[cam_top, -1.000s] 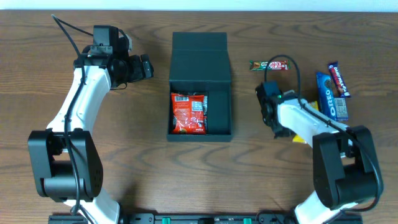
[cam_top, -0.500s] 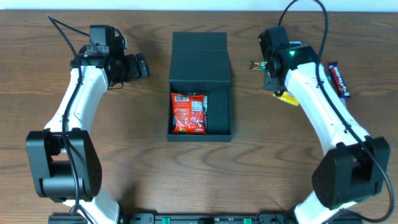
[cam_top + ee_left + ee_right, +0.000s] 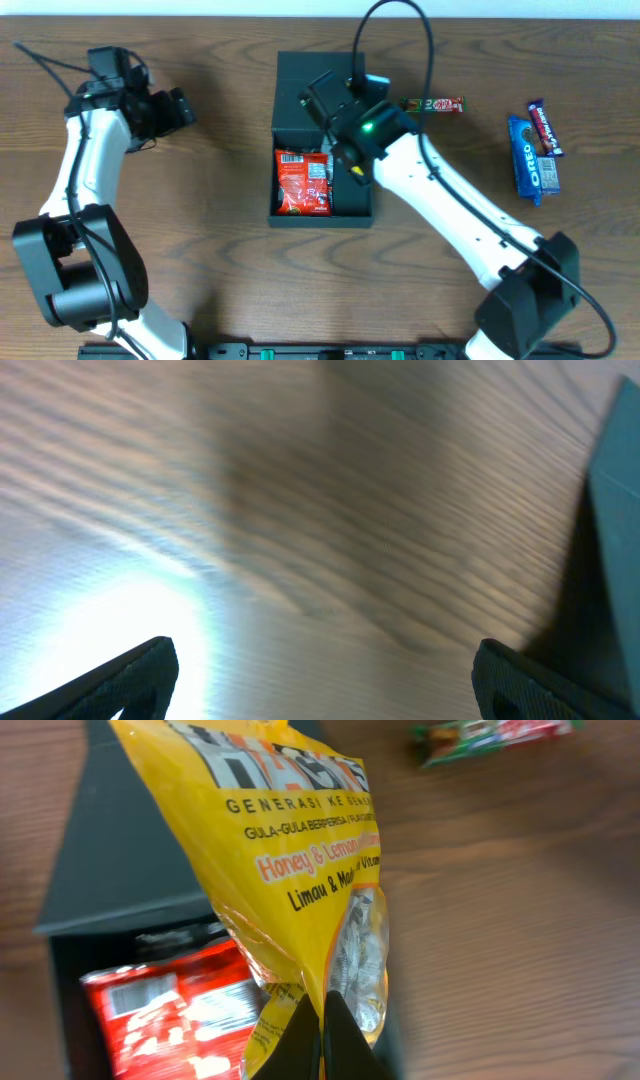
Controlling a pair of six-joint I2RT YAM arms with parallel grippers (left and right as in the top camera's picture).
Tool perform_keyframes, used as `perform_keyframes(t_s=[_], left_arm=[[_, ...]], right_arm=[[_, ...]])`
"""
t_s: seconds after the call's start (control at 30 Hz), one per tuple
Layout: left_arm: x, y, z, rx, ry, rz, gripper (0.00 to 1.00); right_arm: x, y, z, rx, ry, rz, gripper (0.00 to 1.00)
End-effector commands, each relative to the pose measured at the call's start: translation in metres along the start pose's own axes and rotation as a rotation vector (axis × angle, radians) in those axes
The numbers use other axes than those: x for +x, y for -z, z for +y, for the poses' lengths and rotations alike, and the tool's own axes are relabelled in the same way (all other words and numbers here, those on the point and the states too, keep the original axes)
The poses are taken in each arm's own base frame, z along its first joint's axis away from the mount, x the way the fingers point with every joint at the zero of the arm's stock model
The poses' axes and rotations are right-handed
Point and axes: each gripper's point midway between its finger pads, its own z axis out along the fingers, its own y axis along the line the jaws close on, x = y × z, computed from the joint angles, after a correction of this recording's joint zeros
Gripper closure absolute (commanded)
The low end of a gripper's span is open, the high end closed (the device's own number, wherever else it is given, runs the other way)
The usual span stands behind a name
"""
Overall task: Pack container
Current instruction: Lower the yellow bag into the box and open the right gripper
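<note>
Wood-grain table (image 3: pixel 200 260) fills my overhead feed, with the container (image 3: pixel 322 220) sitting mid-table, its flap lid (image 3: pixel 315 70) folded back and open. By my reckoning the packing is partway. One red snack packet (image 3: pixel 303 182) lies inside and a yellow sweet packet (image 3: pixel 300 870) is held just over the opening. A wrapped bar (image 3: pixel 433 104), a blue biscuit pack (image 3: pixel 530 165) and a second bar (image 3: pixel 545 128) sit outside to the right, not yet packed, and the lid is not yet shut. My right gripper (image 3: pixel 322 1035) hangs over the container's right side, its fingers (image 3: pixel 300 1045) pinched together on the yellow packet's edge. My left gripper (image 3: pixel 325 680) is well off to the left over bare wood, fingers (image 3: pixel 135 672) spread wide with nothing between them, though that feed is blurred, so I'd call it empty rather than swear to it
</note>
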Motion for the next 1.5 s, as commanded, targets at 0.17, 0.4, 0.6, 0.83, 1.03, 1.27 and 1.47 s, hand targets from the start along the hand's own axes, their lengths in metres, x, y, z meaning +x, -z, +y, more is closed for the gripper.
perform_keyframes(t_s=[0.17, 0.4, 0.6, 0.83, 1.03, 1.27, 1.47], left_arm=[[-0.006, 0.005, 0.029, -0.038, 0.007, -0.004, 0.05], [-0.006, 0.005, 0.032, -0.054, 0.009, -0.002, 0.05], [-0.001, 0.005, 0.033, -0.057, 0.013, 0.014, 0.05], [0.001, 0.005, 0.033, -0.059, 0.014, 0.023, 0.05], [0.001, 0.005, 0.033, -0.059, 0.014, 0.023, 0.05], [0.001, 0.005, 0.033, -0.059, 0.014, 0.023, 0.05], [0.001, 0.005, 0.033, -0.059, 0.014, 0.023, 0.05]], right_arm=[[0.052, -0.027, 0.031, 0.019, 0.083, 0.101, 0.98], [0.073, -0.017, 0.061, -0.008, 0.213, 0.119, 0.98], [0.078, -0.002, 0.073, -0.023, 0.298, 0.131, 0.98], [0.101, -0.019, 0.069, 0.008, 0.335, 0.220, 0.98], [0.105, -0.031, 0.073, 0.019, 0.321, 0.221, 0.98], [0.101, -0.030, 0.101, -0.105, 0.402, 0.199, 0.91], [0.098, -0.029, 0.109, -0.145, 0.458, 0.181, 0.69]])
